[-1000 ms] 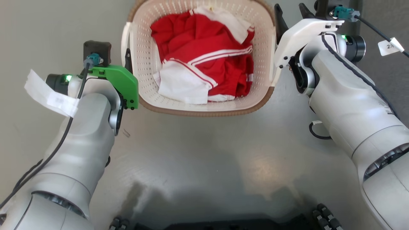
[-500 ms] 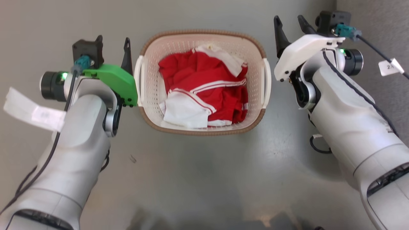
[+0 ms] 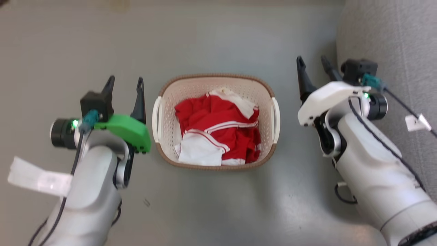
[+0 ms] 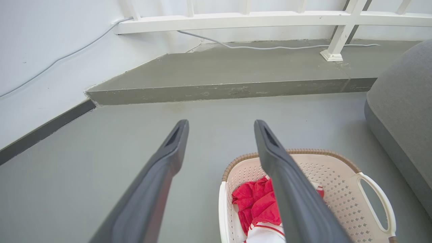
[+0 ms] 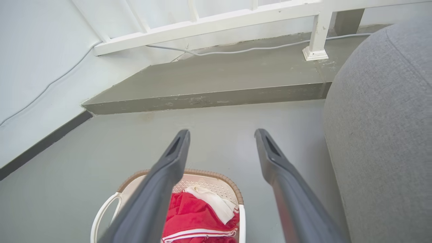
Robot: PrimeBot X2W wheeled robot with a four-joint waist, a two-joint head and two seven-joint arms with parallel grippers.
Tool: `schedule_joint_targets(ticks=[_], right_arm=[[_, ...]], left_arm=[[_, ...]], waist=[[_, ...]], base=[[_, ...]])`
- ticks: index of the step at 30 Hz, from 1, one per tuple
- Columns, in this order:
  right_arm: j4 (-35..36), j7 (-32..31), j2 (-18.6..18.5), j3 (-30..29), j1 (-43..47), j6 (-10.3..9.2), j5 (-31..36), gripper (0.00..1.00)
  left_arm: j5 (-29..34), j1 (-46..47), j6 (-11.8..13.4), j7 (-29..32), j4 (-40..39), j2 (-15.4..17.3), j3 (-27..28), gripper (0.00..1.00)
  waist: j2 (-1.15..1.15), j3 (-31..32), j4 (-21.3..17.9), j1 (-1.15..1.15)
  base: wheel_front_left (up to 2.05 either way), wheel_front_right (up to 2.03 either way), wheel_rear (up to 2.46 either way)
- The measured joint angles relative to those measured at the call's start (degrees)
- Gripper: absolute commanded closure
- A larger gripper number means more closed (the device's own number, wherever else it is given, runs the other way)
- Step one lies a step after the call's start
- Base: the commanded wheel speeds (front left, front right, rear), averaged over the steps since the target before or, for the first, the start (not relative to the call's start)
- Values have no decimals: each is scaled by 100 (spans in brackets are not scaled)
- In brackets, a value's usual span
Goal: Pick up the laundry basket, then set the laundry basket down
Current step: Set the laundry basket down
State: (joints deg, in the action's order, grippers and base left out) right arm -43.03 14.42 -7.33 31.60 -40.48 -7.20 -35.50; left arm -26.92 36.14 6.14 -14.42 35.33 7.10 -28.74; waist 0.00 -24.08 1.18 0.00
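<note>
Between our left gripper (image 3: 125, 80) and right gripper (image 3: 311, 60), both spread empty, the laundry basket (image 3: 205, 89) holds red-and-white clothes (image 3: 218, 133); wrist views add a raised step (image 4: 219, 71).

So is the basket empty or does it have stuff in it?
Not empty: crumpled red and white clothes lie inside the laundry basket, below its rim.

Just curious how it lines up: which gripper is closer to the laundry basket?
Left. The left gripper sits just left of the laundry basket, by its handle; the right gripper stands farther off its right side.
</note>
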Motion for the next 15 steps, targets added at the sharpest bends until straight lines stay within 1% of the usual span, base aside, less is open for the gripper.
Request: schedule_joint_targets(ticks=[9, 15], right_arm=[[738, 0, 44, -357, 993, 0, 409, 0], [1069, 0, 135, -510, 1694, 0, 572, 0]], left_arm=[[403, -1125, 51, 0, -697, 47, 382, 0], [493, -1831, 52, 0, -1053, 53, 609, 0]], waist=[[0, 732, 0, 0], [0, 1221, 8, 0]], base=[[0, 0, 0], [0, 0, 0]])
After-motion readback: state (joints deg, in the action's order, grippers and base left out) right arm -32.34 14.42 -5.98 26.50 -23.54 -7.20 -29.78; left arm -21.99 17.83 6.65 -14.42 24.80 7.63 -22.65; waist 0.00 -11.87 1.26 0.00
